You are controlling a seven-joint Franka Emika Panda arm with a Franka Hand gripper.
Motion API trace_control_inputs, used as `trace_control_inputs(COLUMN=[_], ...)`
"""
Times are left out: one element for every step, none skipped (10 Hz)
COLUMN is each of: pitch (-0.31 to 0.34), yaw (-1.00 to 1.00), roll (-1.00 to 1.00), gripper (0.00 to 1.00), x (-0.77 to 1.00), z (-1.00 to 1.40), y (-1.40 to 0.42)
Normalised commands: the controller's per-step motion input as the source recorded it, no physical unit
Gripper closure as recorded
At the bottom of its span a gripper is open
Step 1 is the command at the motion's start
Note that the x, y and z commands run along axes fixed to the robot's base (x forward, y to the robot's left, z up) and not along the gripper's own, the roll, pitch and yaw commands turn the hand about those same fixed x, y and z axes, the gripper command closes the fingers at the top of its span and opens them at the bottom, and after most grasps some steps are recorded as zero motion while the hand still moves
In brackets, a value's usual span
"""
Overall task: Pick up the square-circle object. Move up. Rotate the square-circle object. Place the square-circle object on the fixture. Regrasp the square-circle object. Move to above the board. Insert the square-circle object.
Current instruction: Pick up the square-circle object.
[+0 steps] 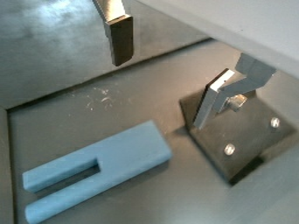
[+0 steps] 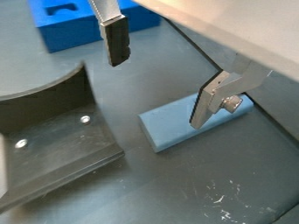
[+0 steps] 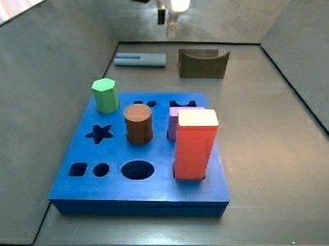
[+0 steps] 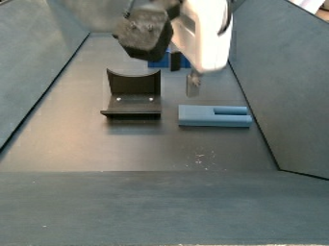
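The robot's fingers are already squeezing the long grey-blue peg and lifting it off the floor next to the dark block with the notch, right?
Not quite. The gripper hangs open above the floor, its fingers holding nothing. The long grey-blue peg lies flat on the floor beside the dark notched fixture, as a side view shows.

In a side view, the tool [image 3: 168,13] is cut off by the upper edge, so its jaw gap cannot be judged there. In a wrist view, the fixture [image 2: 52,144] and the board [image 2: 87,22] run out of frame.
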Motion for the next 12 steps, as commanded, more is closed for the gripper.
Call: trace_control_inputs(pitch=[-0.121,-0.123,-0.143,-0.100,-0.011,0.000,-0.014,-0.039,-0.103,-0.179,-0.180,-0.161], yaw=[-0.59,-0.69,-0.73,-0.65,-0.56,-0.47,-0.34,-0.16,0.00,0.00,0.00,0.00], roll=[-0.22,-0.21,-0.25,-0.29,-0.27,-0.19,-0.15,-0.14,-0.17,-0.32,-0.43,-0.44], gripper=[0.00,0.00,0.00,0.00,0.00,0.00,0.00,0.00,0.00,0.00,0.00,0.00], x=[-0.29,-0.27,-0.15,0.00,0.17,0.12,0.00,0.00,0.00,-0.03,-0.09,-0.06], z=[-0.66,-0.66,-0.57,-0.46,-0.48,-0.39,-0.38,-0.17,-0.06,-0.11,-0.21,-0.22], y=[0.00,0.00,-0.04,0.00,0.00,0.00,0.00,0.00,0.00,0.03,0.07,0.07])
